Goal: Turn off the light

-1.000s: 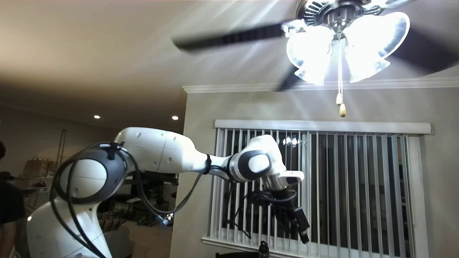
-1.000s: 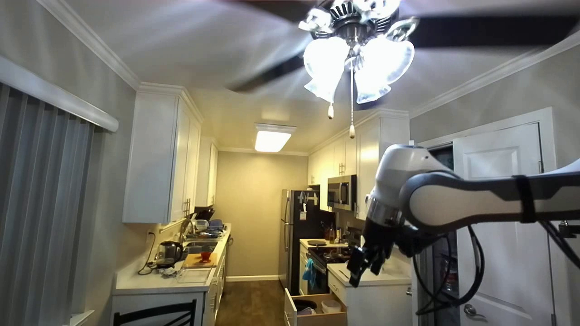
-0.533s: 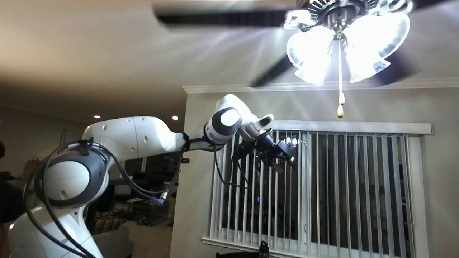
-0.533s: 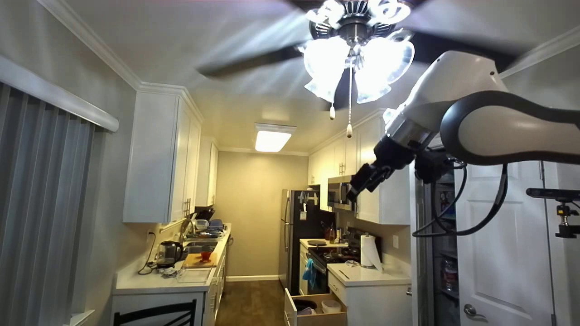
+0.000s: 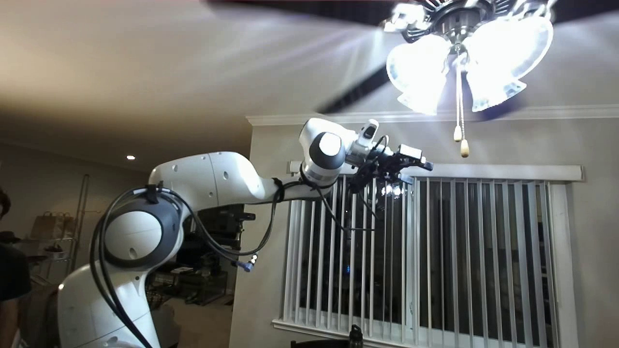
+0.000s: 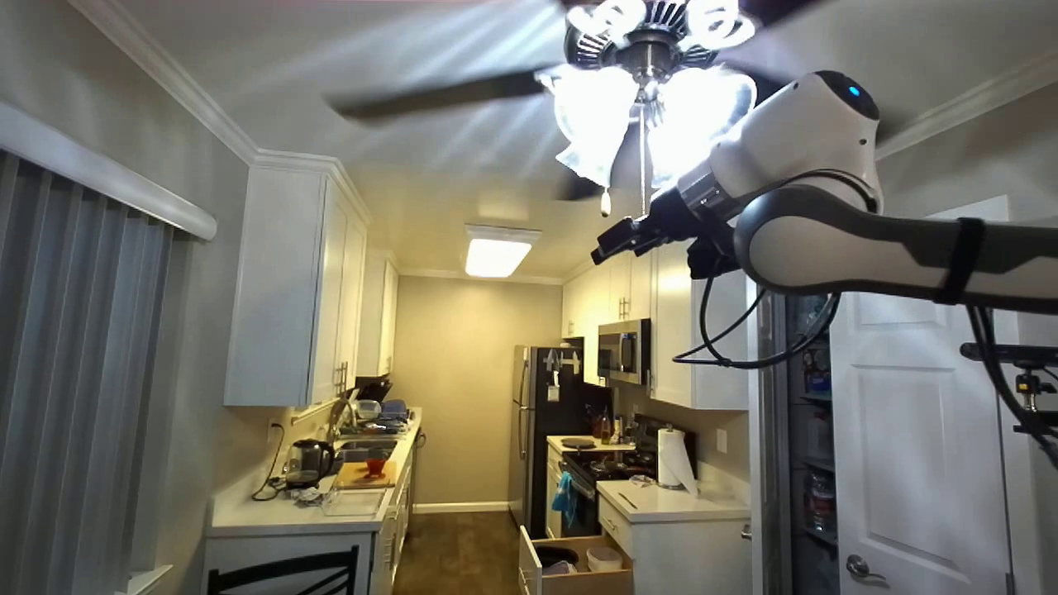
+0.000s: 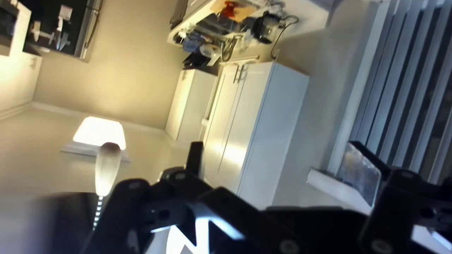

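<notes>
- Light [image 5: 483, 50] glowed white from its frosted shades [image 5: 418, 72], above the gripper [image 5: 419, 172] in both exterior views. Two pull chains [image 5: 458, 92] hung from it; in an exterior view their pale knobs [image 5: 464, 148] were right of the gripper, a gap between.
- Far left of the gripper, in an exterior view, grey vertical blinds [image 6: 91, 364] hung.
- Nearer, but well left of it, were white wall cabinets [image 6: 281, 281]; lower down, a dark kettle [image 6: 308, 463] stood on the counter [image 6: 273, 516].
- Left of the gripper and about level with it, a ceiling panel lamp [image 6: 496, 258] was lit.
- Down and to the left stood a dark-sided refrigerator [image 6: 566, 438]; below the gripper was a microwave [image 6: 612, 351], any lettering on it too small to read.
- At the gripper itself, the wrist view showed the fingers [image 7: 194, 158] spread wide, holding nothing, with the wall cabinets visible through the gap. A knob hung to the left of the left-hand finger, outside the gap; whether its chain touched the gripper lower down could not be told.
- Right of the gripper was the white robot arm [image 6: 793, 149], a blue indicator [image 6: 854, 91] glowing on it.
- Below and right of the gripper were packages [image 6: 820, 500], their print too small to make out, with a white door [image 6: 917, 397] farther right.
</notes>
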`<state>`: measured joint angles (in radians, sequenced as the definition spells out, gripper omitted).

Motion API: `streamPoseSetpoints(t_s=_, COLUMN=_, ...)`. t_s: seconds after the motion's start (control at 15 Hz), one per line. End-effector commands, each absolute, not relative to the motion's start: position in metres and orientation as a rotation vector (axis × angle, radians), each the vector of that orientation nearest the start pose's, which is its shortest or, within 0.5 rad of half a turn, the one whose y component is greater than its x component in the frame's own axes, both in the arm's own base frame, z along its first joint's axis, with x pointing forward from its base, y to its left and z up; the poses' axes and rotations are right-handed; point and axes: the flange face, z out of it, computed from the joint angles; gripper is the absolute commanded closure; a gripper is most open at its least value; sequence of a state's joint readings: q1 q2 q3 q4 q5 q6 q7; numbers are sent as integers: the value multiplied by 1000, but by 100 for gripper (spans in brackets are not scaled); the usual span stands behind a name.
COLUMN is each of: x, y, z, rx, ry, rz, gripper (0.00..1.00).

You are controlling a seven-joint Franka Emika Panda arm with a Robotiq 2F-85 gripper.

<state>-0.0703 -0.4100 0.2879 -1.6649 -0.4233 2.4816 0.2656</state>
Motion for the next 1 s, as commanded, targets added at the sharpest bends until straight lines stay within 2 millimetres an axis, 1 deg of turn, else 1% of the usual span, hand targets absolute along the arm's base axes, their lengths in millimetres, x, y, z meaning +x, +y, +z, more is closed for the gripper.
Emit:
streamPoseSetpoints(t_s=0.0, x=423, y=135, z=912, rx=-2520, ry=-117, rz=-2239, gripper=0)
streamPoseSetpoints(t_s=0.07, x=420, y=136, z=903, rx=-2602, ry=-165, rz=-2148, gripper=0)
streamPoseSetpoints(t_s=0.13, x=422, y=133, z=907, rx=-2569, ry=-146, rz=-2184, gripper=0)
streamPoseSetpoints(t_s=0.27, x=424, y=131, z=910, rx=-2554, ry=-135, rz=-2197, gripper=0)
streamPoseSetpoints(t_s=0.53, x=420, y=136, z=910, rx=-2562, ry=-148, rz=-2199, gripper=0)
streamPoseSetpoints(t_s=0.67, x=417, y=129, z=916, rx=-2596, ry=-71, rz=-2213, gripper=0)
streamPoseSetpoints(t_s=0.93, x=406, y=98, z=946, rx=-2626, ry=185, rz=-2306, gripper=0)
